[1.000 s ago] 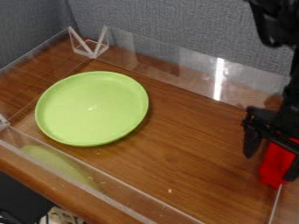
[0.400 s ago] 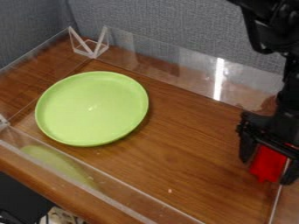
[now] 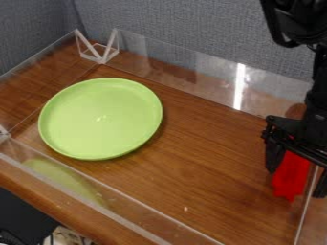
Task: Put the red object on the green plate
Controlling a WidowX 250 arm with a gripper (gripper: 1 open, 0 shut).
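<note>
**Red bar still parked at the far-right edge, gripper straddling it but not squeezing yet**

So here's where things stand. The gripper [image 3: 292, 153] is pointing straight down over the red object [image 3: 292, 175], right at the right-hand edge of the wooden table [image 3: 205, 144], close to the front-right corner and just inside the clear wall [image 3: 192, 67] that fences the table in. The fingers are spread as wide as they go, one on each side of the bar's upper part. The red bar seems to stand on end between them, though the black fingers cover its top, so I can't tell if they're touching it at all.

What changed over the last second: honestly not much. The arm has shuffled a hair, and a bit more red shows below the fingers than a second ago, but the jaws haven't narrowed at all. The bar has shifted a little to the left on the table.

The green plate [image 3: 99, 117] sits well apart, over toward the left side of the table, nothing on it.

My read: the grab hasn't happened. It's lined up, and the squeeze has to come next, then a lift and a carry across most of the table to the plate. Basically nothing of the task is banked yet.
</note>
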